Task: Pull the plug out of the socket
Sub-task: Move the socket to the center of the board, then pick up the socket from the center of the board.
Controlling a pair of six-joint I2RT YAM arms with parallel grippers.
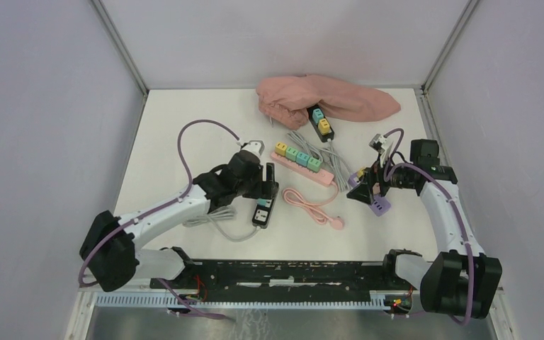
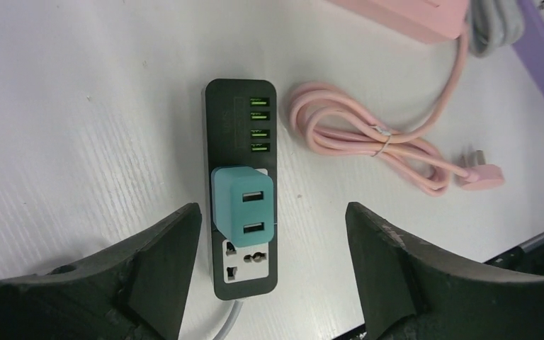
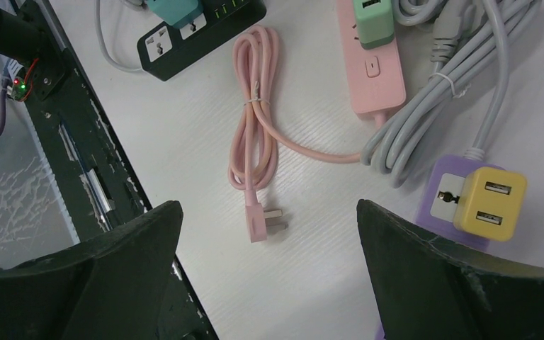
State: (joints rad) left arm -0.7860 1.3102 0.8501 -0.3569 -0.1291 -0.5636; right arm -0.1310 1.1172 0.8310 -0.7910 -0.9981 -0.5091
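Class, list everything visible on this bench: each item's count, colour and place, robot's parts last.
Cloth: one, pink, far edge.
Far black strip: one, beside the cloth.
Near black strip: one, front left.
Pink strip: one, centre.
Purple strip: one, front right.
Adapters: eight; teal on near black, teal and yellow on far black, one yellow and three greenish on pink, yellow on purple.
Pink cable: one, coiled, front centre.
Grey cables: bundles, between pink and purple strips and front left by near black strip.
Left arm: one, white-black, jaws open over near black strip.
Right arm: one, white-black, jaws open by purple strip.
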